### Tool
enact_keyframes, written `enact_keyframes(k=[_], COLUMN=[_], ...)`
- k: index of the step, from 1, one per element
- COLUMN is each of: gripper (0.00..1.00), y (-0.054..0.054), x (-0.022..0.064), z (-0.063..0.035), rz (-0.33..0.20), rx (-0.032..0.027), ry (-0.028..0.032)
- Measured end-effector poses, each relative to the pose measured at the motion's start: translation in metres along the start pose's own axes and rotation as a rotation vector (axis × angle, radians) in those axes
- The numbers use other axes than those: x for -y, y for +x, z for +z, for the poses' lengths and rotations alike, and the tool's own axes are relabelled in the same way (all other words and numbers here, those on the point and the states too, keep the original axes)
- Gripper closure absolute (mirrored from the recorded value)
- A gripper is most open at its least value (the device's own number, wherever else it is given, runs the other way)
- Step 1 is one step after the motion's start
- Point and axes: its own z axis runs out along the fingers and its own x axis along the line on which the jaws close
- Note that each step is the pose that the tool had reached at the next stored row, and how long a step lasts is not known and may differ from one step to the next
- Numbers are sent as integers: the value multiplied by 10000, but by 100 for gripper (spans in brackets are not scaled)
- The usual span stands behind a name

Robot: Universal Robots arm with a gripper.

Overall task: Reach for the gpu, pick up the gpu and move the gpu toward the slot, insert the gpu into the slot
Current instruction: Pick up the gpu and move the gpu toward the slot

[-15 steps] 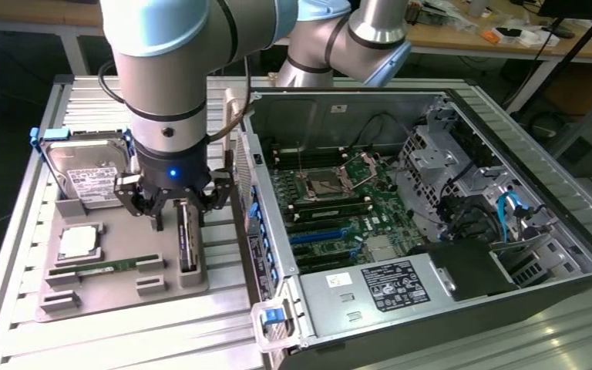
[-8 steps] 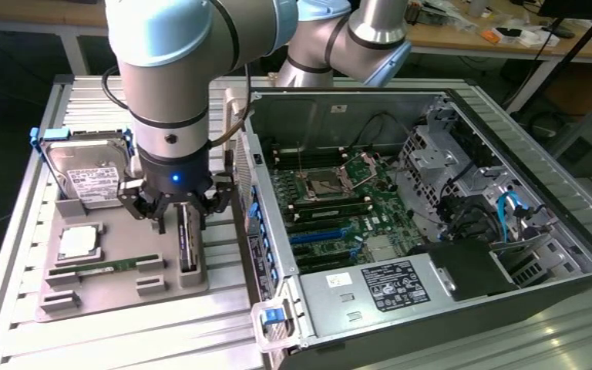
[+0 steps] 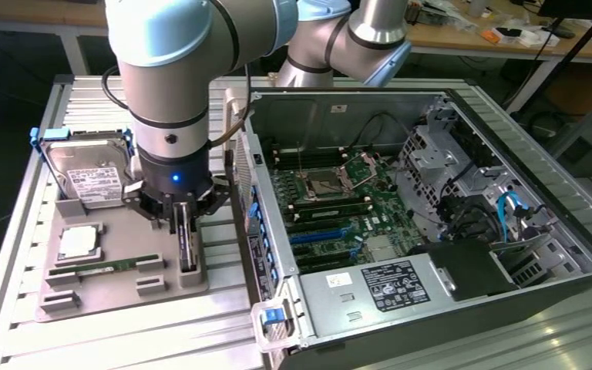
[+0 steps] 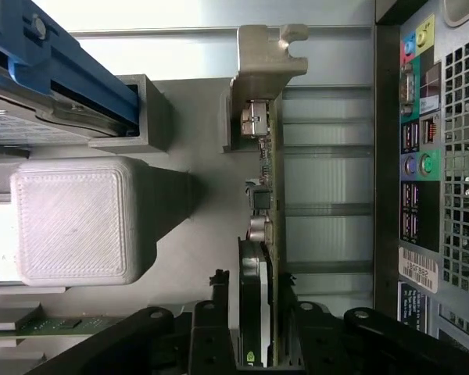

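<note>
I am watching the gripper point(image 3: 185, 223) sitting low over the grey tray point(image 3: 121, 299) at the exterior view's left of the open case point(image 3: 327, 116), down on the gpu point(image 3: 187, 248). The card is standing on edge in its holder point(image 3: 189, 276) on the tray, near the case wall but outside it, and nothing suggests that it is lifting. In the wrist view the gripper point(image 4: 256, 336) is straddling the gpu point(image 4: 254, 269) edge-on. The jaws are lying one on each side of the card, close against its faces at the end away from the silvery bracket point(image 4: 262, 62). Whether they are pressing on it or are a shade apart from it I cannot tell. By my reading the reach is as good as done and the pick-up is just getting under way; the card is not yet off its holder. The carry across and the insertion are all left: the slot point(image 3: 322, 233) on the board point(image 3: 378, 202) inside the case is lying bare, well apart from the card, with the case's side open toward the camera. The hard drive point(image 3: 90, 173) and the memory stick point(image 3: 105, 266) are sitting in their own places on the tray, untouched by the gripper.
</note>
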Motion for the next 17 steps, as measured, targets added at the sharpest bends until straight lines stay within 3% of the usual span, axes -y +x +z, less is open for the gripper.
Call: enact_keyframes(k=[2,10,17], gripper=[72,73,73], y=[0,0,1], x=[0,0,-3], z=[0,-10,-140], rz=[0,0,0], rx=[-1,0,-1], ry=[0,-2,-13])
